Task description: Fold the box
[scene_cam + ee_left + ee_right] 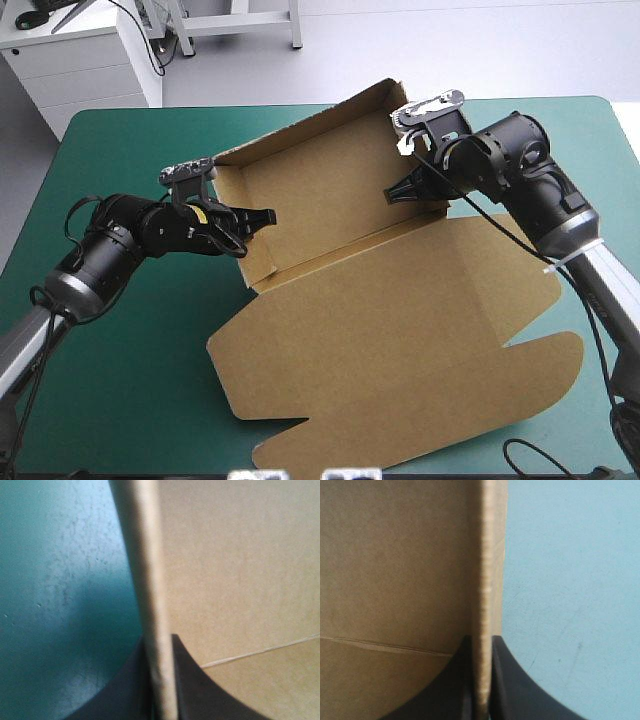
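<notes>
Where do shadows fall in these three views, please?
High view: even light, the box faintly shaded at its left corner. Left wrist view: the cover darkens beside the clamped wall, near the left gripper. Right wrist view: the cover is bright, the box's inner face dimmer.

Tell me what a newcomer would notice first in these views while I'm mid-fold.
The big brown box fills the middle of the table, its far half raised into an open tray and its lid lying flat toward the near edge. A gripper pinches each side wall: the left gripper is shut on the left wall, and the right gripper is shut on the right wall.
</notes>
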Motion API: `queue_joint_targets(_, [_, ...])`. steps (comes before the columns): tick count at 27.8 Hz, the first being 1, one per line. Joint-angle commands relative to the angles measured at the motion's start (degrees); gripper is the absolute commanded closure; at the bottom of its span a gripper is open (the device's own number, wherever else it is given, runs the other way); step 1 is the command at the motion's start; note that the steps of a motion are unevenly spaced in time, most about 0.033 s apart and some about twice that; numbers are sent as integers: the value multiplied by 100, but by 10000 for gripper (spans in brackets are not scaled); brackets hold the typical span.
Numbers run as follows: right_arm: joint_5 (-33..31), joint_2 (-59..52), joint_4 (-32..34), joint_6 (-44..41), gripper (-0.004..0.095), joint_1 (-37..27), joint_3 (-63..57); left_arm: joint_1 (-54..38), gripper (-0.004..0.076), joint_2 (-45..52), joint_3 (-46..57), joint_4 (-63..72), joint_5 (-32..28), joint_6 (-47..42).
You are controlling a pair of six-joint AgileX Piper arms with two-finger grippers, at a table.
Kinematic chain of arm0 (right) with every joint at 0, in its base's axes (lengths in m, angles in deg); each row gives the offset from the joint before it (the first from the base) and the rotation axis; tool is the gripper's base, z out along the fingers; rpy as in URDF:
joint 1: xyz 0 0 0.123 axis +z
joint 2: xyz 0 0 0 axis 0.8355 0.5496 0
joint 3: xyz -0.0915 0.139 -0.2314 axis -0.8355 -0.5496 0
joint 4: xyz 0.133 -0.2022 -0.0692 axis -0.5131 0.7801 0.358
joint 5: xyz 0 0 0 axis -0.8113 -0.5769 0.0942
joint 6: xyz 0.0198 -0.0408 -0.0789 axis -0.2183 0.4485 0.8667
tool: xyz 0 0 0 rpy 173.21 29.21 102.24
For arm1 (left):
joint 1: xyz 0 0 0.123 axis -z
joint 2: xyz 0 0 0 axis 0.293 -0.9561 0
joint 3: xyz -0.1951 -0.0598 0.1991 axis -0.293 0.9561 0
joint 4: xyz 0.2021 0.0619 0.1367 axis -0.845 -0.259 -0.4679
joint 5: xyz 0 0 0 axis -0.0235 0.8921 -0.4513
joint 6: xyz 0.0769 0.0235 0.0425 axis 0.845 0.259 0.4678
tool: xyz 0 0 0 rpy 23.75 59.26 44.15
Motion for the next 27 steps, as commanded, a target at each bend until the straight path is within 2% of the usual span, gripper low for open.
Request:
queue_joint_targets(1, [430,-172,10,-351,922,10,192,55,731,-50,-759,-99,232,232])
queue_joint_targets(7, [363,113,163,-608,922,10,192,55,731,-868,-2068,-524,1422,308])
queue_joint_targets(10, [127,370,163,-671,922,-14,192,55,731,-1346,-2517,-438,1881,478])
queue_joint_targets(14, [-350,763,-167,-593,922,-277,192,55,731,-1867,-2784,-438,2454,518])
queue_joint_targets(19, [-712,1147,-684,-272,922,-603,192,55,731,-2266,-2784,-451,2689,656])
queue_joint_targets(27, [-742,1652,-980,-252,922,-666,172,55,731,-2625,-2784,-398,2689,656])
